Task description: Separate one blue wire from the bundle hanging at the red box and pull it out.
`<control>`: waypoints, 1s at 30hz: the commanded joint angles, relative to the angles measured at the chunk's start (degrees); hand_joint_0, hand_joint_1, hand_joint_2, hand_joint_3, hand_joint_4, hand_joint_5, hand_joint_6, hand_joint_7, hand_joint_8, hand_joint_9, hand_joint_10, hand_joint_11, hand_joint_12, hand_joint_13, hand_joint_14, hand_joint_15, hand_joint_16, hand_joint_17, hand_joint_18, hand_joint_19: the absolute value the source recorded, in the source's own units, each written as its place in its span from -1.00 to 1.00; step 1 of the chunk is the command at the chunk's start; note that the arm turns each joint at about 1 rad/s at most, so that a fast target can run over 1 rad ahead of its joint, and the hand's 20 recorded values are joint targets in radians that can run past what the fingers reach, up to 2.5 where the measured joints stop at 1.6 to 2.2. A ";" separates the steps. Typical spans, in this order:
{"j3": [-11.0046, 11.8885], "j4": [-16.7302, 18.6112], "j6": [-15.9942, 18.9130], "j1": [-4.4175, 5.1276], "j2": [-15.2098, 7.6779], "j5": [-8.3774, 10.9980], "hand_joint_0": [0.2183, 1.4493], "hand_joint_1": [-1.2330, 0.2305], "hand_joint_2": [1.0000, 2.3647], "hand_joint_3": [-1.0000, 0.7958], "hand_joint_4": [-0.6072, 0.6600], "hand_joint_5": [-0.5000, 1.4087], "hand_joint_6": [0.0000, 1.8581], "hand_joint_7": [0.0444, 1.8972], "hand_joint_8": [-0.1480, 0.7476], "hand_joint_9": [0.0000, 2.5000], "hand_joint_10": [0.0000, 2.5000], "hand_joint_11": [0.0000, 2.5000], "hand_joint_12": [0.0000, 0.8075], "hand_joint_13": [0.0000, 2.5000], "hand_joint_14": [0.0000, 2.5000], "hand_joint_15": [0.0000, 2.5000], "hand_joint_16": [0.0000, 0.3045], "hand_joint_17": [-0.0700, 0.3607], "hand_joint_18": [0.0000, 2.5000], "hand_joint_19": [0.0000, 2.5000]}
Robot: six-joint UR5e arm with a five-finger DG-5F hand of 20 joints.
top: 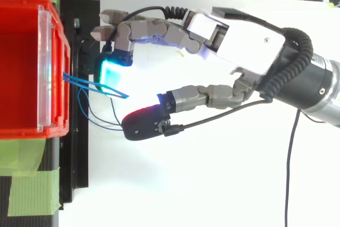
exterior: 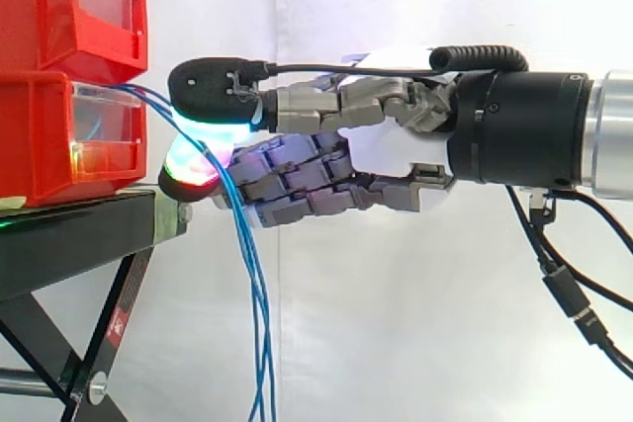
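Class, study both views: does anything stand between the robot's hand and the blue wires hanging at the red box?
Nothing visible does: the hand is right at the blue wires, just beside the red box.

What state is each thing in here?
Lower bin: sitting on the stand.
Upper bin: stacked on it.
Wires: hanging bunched from the lower bin's front.
Hand: level at the wires, grip unclear.
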 commanded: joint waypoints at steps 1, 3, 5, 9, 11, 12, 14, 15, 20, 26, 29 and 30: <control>0.04 0.57 -0.99 0.00 -0.02 0.02 -0.30 -0.25 -0.99 -0.33 0.32 -0.62 -0.45 0.40 -0.01 -0.66 -1.00 -0.87 -0.18 -0.83 -1.00 -0.94 -0.69 -0.17 -0.90 -0.81; -0.04 0.57 -1.08 0.00 -0.02 0.02 -0.30 -0.26 -0.99 -0.33 0.33 -0.62 -0.45 0.39 -0.01 -0.66 -1.00 -0.87 -0.18 -0.83 -1.00 -0.93 -0.69 -0.17 -0.89 -0.80; -0.04 0.57 -1.08 0.00 -0.02 0.10 -0.29 -0.26 -0.99 -0.33 0.31 -0.62 -0.45 0.39 -0.01 -0.66 -1.00 -0.86 -0.18 -0.83 -1.00 -0.93 -0.69 -0.17 -0.89 -0.80; 0.04 0.22 -1.08 0.00 -0.02 0.10 -0.29 -0.26 -0.99 -0.34 0.32 -0.62 -0.45 0.38 -0.01 -0.66 -1.00 -0.86 -0.18 -0.83 -1.00 -0.93 -0.69 -0.18 -0.89 -0.81; -0.04 -0.30 -1.08 0.00 -0.02 0.02 -0.29 -0.27 -0.99 -0.34 0.32 -0.62 -0.45 0.38 -0.01 -0.66 -1.00 -0.87 -0.18 -0.83 -1.00 -0.93 -0.69 -0.18 -0.89 -0.80; -0.04 -0.57 -1.08 0.00 -0.02 -0.07 -0.29 -0.27 -0.99 -0.34 0.32 -0.63 -0.45 0.38 -0.01 -0.66 -1.00 -0.87 -0.18 -0.83 -1.00 -0.93 -0.69 -0.18 -0.89 -0.80; -0.04 -1.54 -1.08 0.00 -0.02 -0.16 -0.29 -0.27 -0.99 -0.33 0.33 -0.63 -0.45 0.38 -0.01 -0.66 -1.00 -0.87 -0.18 -0.83 -1.00 -0.93 -0.69 -0.17 -0.89 -0.80; -0.04 -1.71 -1.08 0.00 -0.02 -0.16 -0.29 -0.27 -0.99 -0.34 0.33 -0.63 -0.45 0.38 -0.01 -0.66 -1.00 -0.87 -0.18 -0.83 -1.00 -0.93 -0.69 -0.17 -0.89 -0.80; -0.04 -1.89 -1.08 0.00 0.07 -0.16 -0.29 -0.27 -0.99 -0.33 0.32 -0.63 -0.44 0.38 -0.01 -0.66 -1.00 -0.87 -0.18 -0.82 -1.00 -0.92 -0.69 -0.18 -0.88 -0.80; -0.04 -1.97 -1.08 0.00 -0.02 -0.25 -0.29 -0.27 -0.98 -0.32 0.33 -0.63 -0.40 0.33 -0.01 -0.65 -1.00 -0.87 -0.18 -0.81 -1.00 -0.92 -0.69 -0.18 -0.87 -0.79; -0.04 -1.97 -1.08 0.00 -0.02 -0.16 -0.29 -0.27 -0.98 -0.32 0.33 -0.63 -0.40 0.32 0.00 -0.65 -1.00 -0.86 -0.18 -0.81 -1.00 -0.92 -0.69 -0.18 -0.87 -0.79; -0.04 -1.97 -1.08 0.00 -0.02 -0.25 -0.29 -0.27 -0.98 -0.32 0.32 -0.63 -0.40 0.33 0.00 -0.65 -1.00 -0.86 -0.18 -0.81 -1.00 -0.92 -0.69 -0.18 -0.87 -0.79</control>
